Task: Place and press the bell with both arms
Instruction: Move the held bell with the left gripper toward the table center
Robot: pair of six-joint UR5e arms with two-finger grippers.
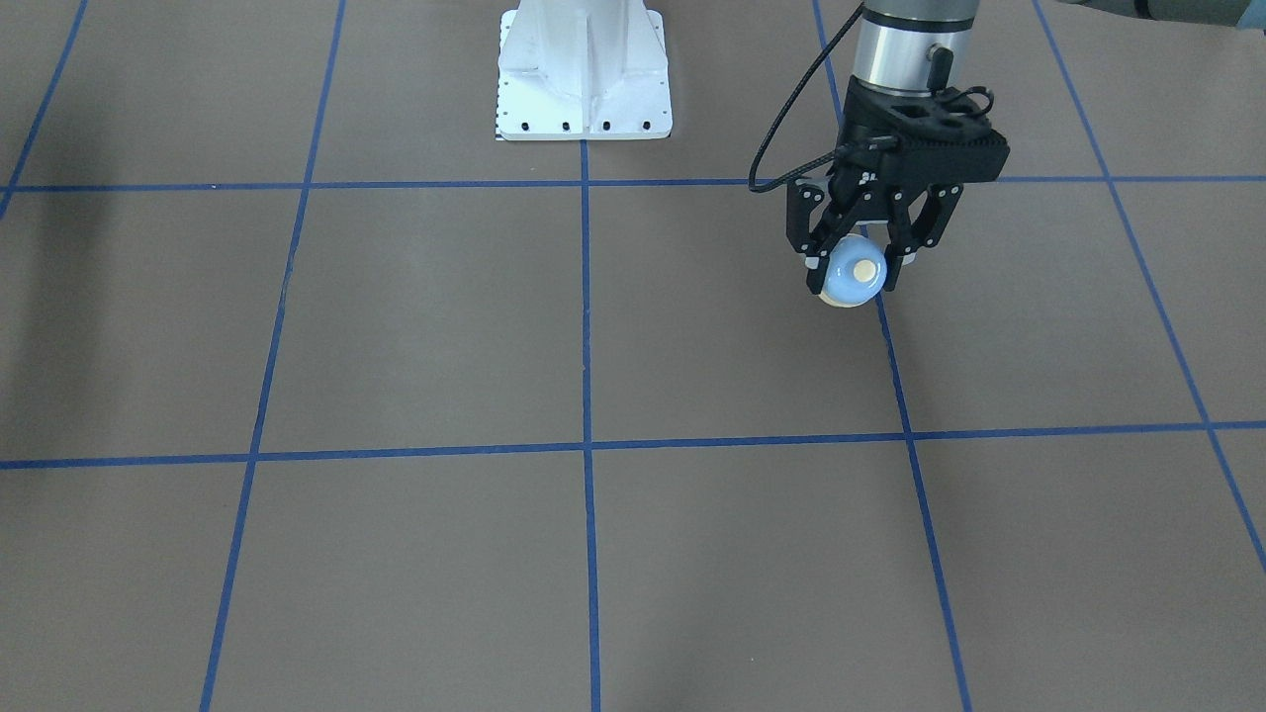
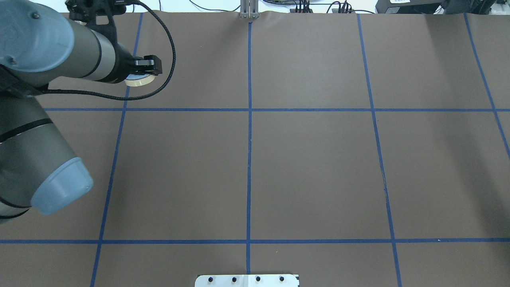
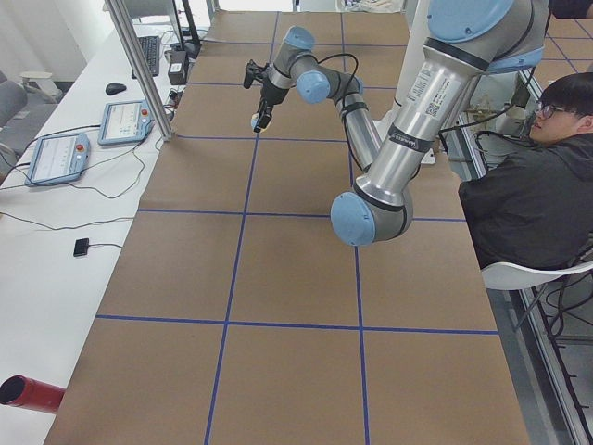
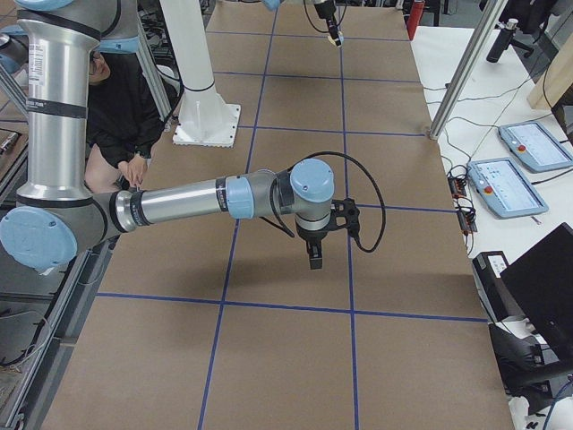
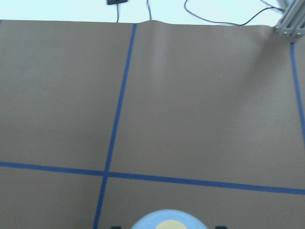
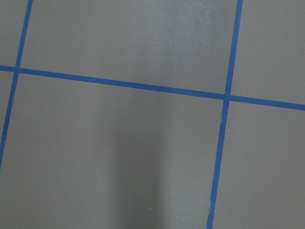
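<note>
The light-blue bell (image 1: pixel 855 274) with its cream button sits between the fingers of my left gripper (image 1: pixel 857 267), which is shut on it. The bell is tilted and held well above the brown table. In the overhead view the left gripper (image 2: pixel 146 71) is at the far left, with the bell's cream base (image 2: pixel 139 81) showing under it. The bell's top (image 5: pixel 169 221) shows at the bottom edge of the left wrist view. My right gripper (image 4: pixel 315 256) shows only in the exterior right view, pointing down over the table. I cannot tell whether it is open or shut.
The white bolted pedestal (image 1: pixel 584 74) stands at the robot's side of the table. Blue tape lines (image 2: pixel 249 119) grid the brown table cover. A seated operator (image 3: pixel 533 176) is beside the table. Pendants (image 4: pixel 510 184) and cables lie on the side bench.
</note>
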